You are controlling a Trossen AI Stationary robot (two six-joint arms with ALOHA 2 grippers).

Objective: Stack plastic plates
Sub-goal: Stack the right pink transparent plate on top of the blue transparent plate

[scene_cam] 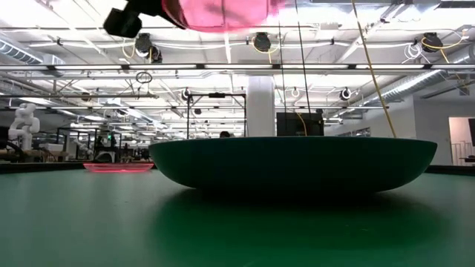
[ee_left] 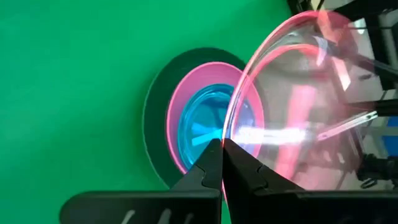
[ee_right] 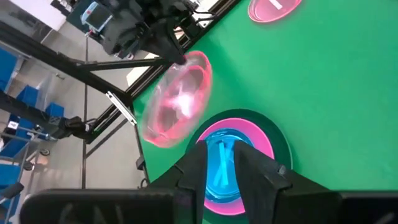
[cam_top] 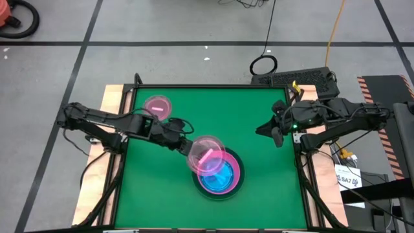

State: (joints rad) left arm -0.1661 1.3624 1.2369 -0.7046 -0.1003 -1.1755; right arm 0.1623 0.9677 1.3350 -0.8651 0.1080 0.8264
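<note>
The left gripper (cam_top: 183,144) is pinching the rim of a small translucent pink plastic plate (cam_top: 206,155), tilting it above the stack (cam_top: 218,174) of grey, hot-pink and cyan plates, probably for lowering on top. The right gripper (cam_top: 274,131) is waiting at the green table (cam_top: 255,191)'s edge, its fingers standing apart around nothing, while another translucent pink plate (cam_top: 157,106) is lying well apart; the low view is cutting off most of the lifted plate.

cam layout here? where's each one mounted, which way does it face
High: overhead, straight down; both arms, left claw holding translucent pink plate over the stack.
Low: table height, level across; dark grey plate, pink plate at top.
Left wrist: past its shut fingers gripping the plate's rim.
Right wrist: past its fingers toward the stack.
Shared: both wrists see the cyan plate.
</note>
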